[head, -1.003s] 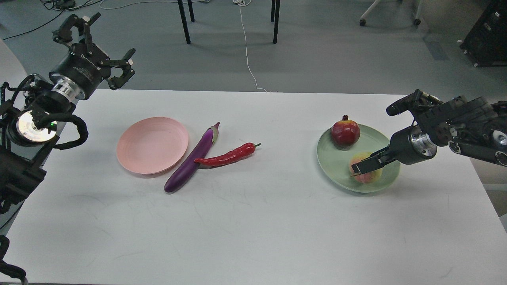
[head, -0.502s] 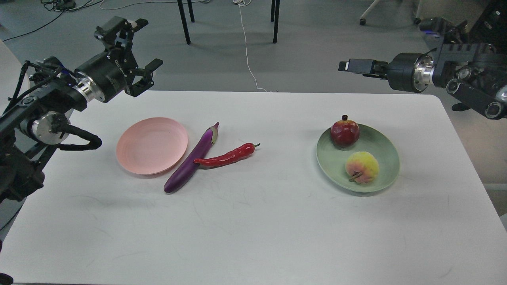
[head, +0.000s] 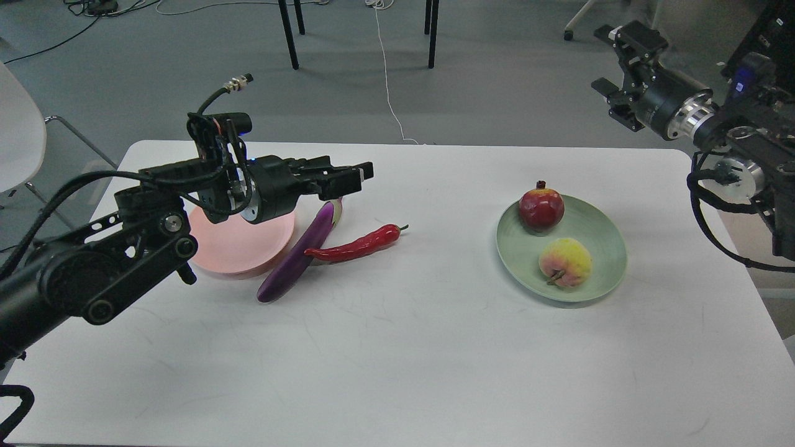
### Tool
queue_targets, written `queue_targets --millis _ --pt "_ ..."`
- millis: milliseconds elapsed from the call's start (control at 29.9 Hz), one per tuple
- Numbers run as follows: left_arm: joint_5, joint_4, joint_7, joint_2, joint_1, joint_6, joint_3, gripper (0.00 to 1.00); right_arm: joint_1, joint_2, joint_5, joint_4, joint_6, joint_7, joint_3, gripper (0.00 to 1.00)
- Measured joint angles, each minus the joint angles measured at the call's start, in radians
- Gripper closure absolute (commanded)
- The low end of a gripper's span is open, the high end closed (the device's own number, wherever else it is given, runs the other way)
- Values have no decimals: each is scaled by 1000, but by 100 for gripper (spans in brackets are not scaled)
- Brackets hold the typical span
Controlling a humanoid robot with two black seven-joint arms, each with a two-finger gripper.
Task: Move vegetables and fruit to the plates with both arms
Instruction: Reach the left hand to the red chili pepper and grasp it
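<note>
The purple eggplant (head: 298, 257) lies slantwise on the white table, just right of the pink plate (head: 242, 248). The red chili pepper (head: 354, 245) lies with its tip against the eggplant. The pomegranate (head: 541, 208) and the peach-like fruit (head: 565, 262) sit on the green plate (head: 599, 233). My left gripper (head: 363, 172) reaches over the pink plate and hovers above the eggplant's cap end. It is seen side-on, so its fingers cannot be told apart. My right gripper (head: 612, 62) is open and empty, raised beyond the table's far right corner.
My left arm covers part of the pink plate. A white chair (head: 18, 124) stands off the table's left end. Black furniture legs (head: 289, 34) and a white cable (head: 388, 81) are on the floor behind the table.
My left arm has swung down and to the right, from beyond the table's far left corner to above the eggplant. My right gripper has let go of the peach-like fruit and drawn up and back.
</note>
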Motion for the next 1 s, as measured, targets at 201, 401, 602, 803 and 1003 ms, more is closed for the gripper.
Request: queue_targets --millis 201,401,602,803,1003 --pt "285 64 0 -62 -33 18 110 2 -147 -18 155 2 67 1 263 1" --pt "342 189 -2 -111 -59 110 218 8 -280 -48 179 11 69 -9 482 1" --pt "334 223 -3 -142 -50 173 306 14 -318 -69 180 14 70 -13 535 1" --pt "333 232 -2 -185 -23 176 312 29 -319 -72 180 20 70 -14 537 1" --pt "333 287 -1 -209 -7 184 313 35 -319 -75 179 48 70 -14 537 1"
